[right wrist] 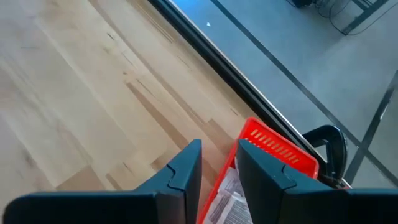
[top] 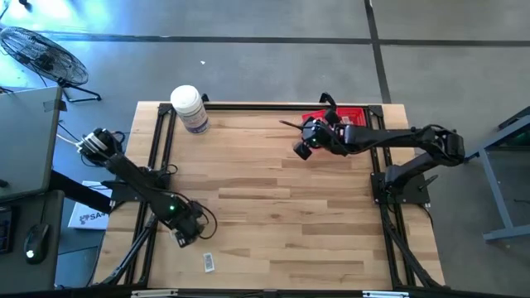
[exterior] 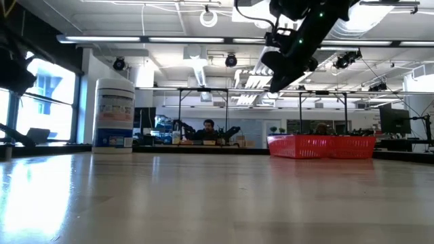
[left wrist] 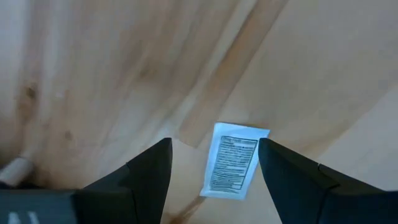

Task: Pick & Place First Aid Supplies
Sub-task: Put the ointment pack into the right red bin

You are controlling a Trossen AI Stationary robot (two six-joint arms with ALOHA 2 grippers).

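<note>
Wooden table [top: 273, 207] with a dark frame, filling the middle of the high view. Right arm [top: 414, 139] stretched from its base at the right edge toward the far side, wrist raised well above the boards in the low view. Left arm [top: 132, 175] folded low along the near-left part, forearm angled toward the near edge. Large white bottle [top: 189, 108] standing upright at the far-left corner. Red mesh basket [top: 360, 116] against the far edge, right of centre, holding printed packets [right wrist: 230, 202] seen in the right wrist view. Right gripper [top: 308, 142] poised just beside the basket's left rim, fingers [right wrist: 180, 177] a narrow gap apart, nothing between them. Left gripper [top: 189, 234] tipped down near the near-left edge, fingers [left wrist: 149, 171] spread wide, empty. Single white first aid packet [top: 209, 262] lying flat on the wood near the near edge, just beyond the left gripper, printed side up, framed between its spread fingers in the left wrist view.
</note>
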